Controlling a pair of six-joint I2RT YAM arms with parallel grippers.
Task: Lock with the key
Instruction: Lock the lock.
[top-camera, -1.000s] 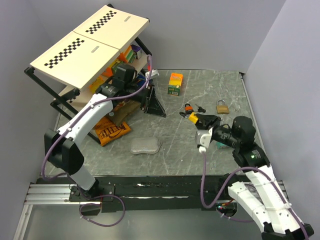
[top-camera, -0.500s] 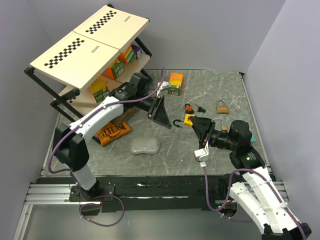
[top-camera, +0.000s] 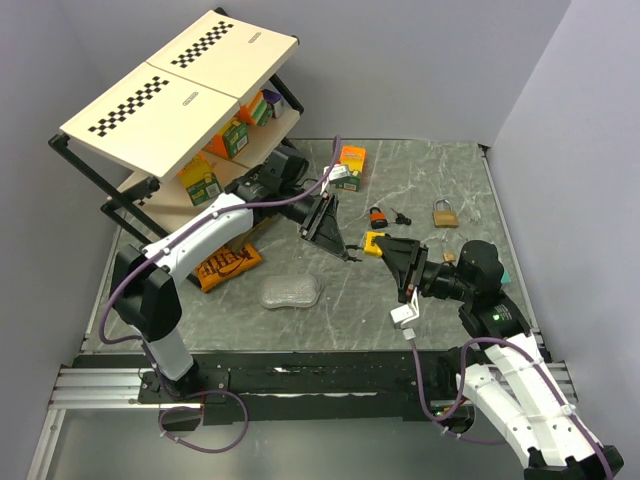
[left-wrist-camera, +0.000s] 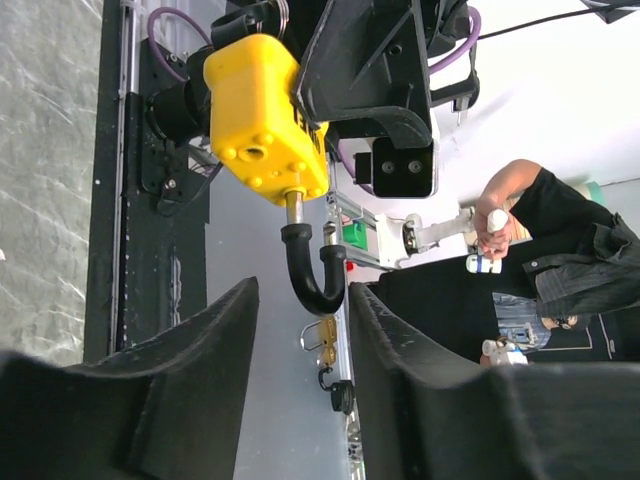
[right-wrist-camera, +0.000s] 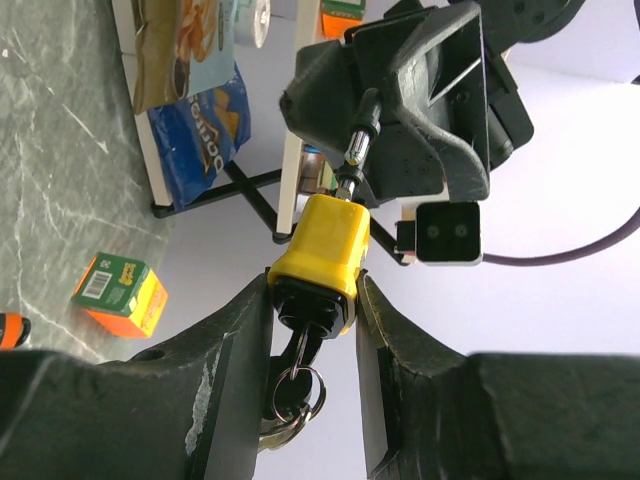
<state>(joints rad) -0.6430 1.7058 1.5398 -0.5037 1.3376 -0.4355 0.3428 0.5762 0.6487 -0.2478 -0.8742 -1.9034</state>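
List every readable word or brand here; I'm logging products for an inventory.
"Doritos", probably, seen upside down: blue snack bag.
Orange snack bag: lettering blurred.
Orange-and-green cardboard carton: print too small.
Checkerboard-patterned panel: label too small.

Left arm at 9 o'clock, right arm at 5 o'clock — white shells, black joints, a purple cable looped along each. Fingers matte black, wedge-shaped, smooth-faced.
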